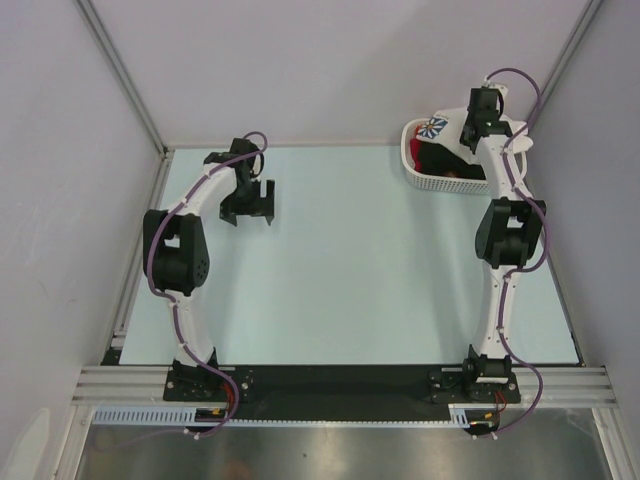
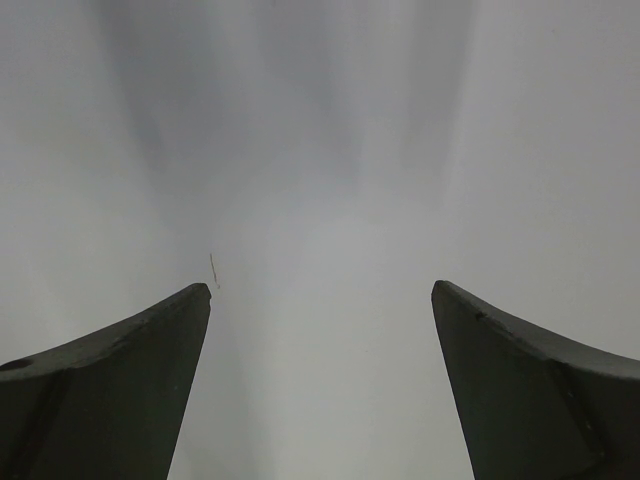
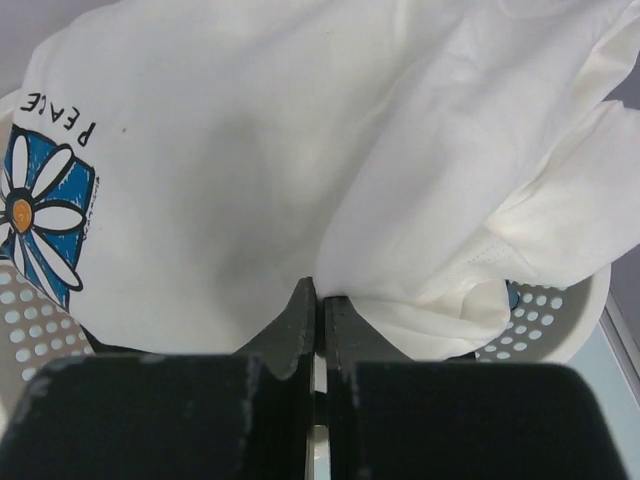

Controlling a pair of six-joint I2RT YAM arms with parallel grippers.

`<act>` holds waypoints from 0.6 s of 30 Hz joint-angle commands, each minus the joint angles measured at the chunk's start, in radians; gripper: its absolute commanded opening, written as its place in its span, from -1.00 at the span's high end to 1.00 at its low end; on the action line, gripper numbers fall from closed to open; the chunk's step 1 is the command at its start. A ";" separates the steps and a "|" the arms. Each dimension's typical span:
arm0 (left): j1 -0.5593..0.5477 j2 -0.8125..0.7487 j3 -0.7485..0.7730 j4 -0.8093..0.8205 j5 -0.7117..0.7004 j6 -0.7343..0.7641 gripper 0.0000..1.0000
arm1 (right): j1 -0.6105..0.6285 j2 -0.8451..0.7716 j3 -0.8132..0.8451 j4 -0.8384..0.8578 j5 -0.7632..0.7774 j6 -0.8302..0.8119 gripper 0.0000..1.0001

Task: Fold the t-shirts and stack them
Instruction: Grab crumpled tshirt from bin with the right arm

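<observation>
The white t-shirt (image 3: 250,150) was in the basket (image 1: 445,182) at the far right corner of the table (image 1: 380,270), bunched up and partly lifted over the rim. A red t-shirt (image 1: 432,158) lay under it, with something dark beside it. The right claw (image 3: 320,298) had its two fingers pressed together on a fold of the white cloth, and the creases ran to its tips, so it seemed to be pinching the shirt. The left claw (image 2: 320,290) was spread wide over the bare table, well apart from the basket, and held nothing.

The pinch looked small, only a thin bit of cloth near the finger tips. If the arm pulled up fast, I think the cloth could slip out and fall back in. The shirt could also drag the red one out with it. It could catch on the rim and tip or slide the light basket too. And it was so crumpled that it would likely land in a heap, hard to fold.

From above, the shirt's long side ran left to right across the basket, with the daisy print (image 3: 45,205) at the left end. In the right wrist view the letters (image 3: 60,115) by the daisy read upside down. The neck was hidden, so I cannot tell where the top pointed.
</observation>
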State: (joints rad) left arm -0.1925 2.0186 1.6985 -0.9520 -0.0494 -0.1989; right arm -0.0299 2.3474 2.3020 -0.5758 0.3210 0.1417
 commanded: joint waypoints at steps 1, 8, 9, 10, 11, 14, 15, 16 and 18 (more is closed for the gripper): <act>-0.008 -0.014 0.033 0.001 -0.006 0.013 -0.99 | 0.027 -0.115 -0.015 0.039 0.038 -0.013 1.00; -0.013 -0.017 0.009 0.016 0.005 0.003 -0.99 | 0.114 -0.327 -0.061 0.119 0.102 -0.060 1.00; -0.013 -0.020 0.006 0.021 0.006 0.003 -0.99 | 0.123 -0.347 -0.053 0.126 0.099 -0.063 1.00; -0.013 -0.021 0.003 0.028 0.009 0.003 -0.99 | 0.139 -0.387 -0.046 0.140 0.098 -0.079 1.00; -0.015 -0.027 0.001 0.033 0.013 0.004 -0.99 | 0.148 -0.402 -0.035 0.145 0.098 -0.085 1.00; -0.015 -0.034 -0.007 0.045 0.022 0.009 -0.99 | 0.195 -0.450 0.020 0.154 0.092 -0.128 1.00; -0.015 -0.037 -0.011 0.047 0.022 0.012 -0.99 | 0.208 -0.459 0.052 0.152 0.084 -0.131 1.00; -0.015 -0.038 -0.014 0.050 0.019 0.015 -0.99 | 0.222 -0.467 0.068 0.142 0.058 -0.131 1.00; -0.015 -0.052 -0.017 0.050 -0.022 0.012 -0.99 | 0.269 -0.488 0.099 0.120 0.040 -0.134 1.00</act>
State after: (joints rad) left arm -0.1974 2.0182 1.6939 -0.9257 -0.0429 -0.1997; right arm 0.1768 1.9514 2.3039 -0.5114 0.3912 0.0452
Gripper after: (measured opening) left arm 0.996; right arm 0.022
